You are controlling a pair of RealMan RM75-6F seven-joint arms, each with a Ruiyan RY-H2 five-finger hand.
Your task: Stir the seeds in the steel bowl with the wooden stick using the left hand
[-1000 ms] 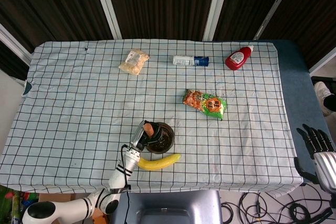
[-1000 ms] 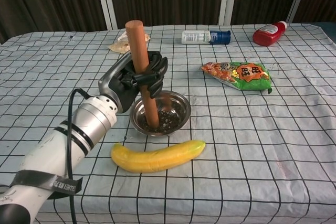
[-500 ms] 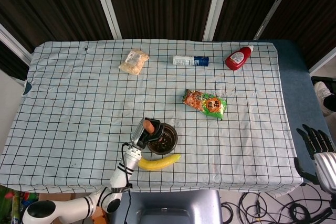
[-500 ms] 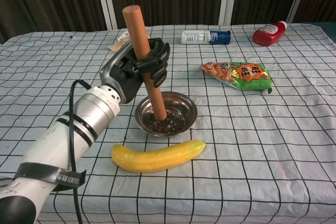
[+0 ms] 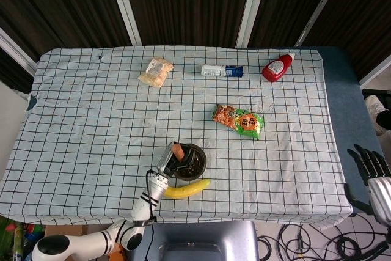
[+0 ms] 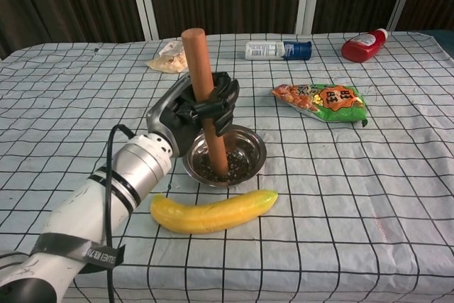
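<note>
A ripe banana lies just in front of the steel bowl on the bench, close beside its rim, and the left forearm crosses the near-left corner toward it. Farther back sit a green and orange snack packet, a red ketchup bottle lying on its side, a white bottle with a blue end also on its side, and a pale crinkled bag; all are well apart from the bowl.

The left robot hand grips the wooden stick around its middle, dark fingers wrapped about it. The stick stands nearly upright, its lower end down among the dark seeds in the bowl. The right robot hand hangs off the bench's right edge in the head view, fingers spread and holding nothing.

Compared with half a second ago, the stick's top has swung to the right and the left robot hand has shifted right with it, while the bowl has kept its place beside the banana.

The stick is a smooth reddish-brown cylinder with a rounded top. The bowl is shallow, round and shiny. A white cloth with a black grid covers the bench, lightly wrinkled.
</note>
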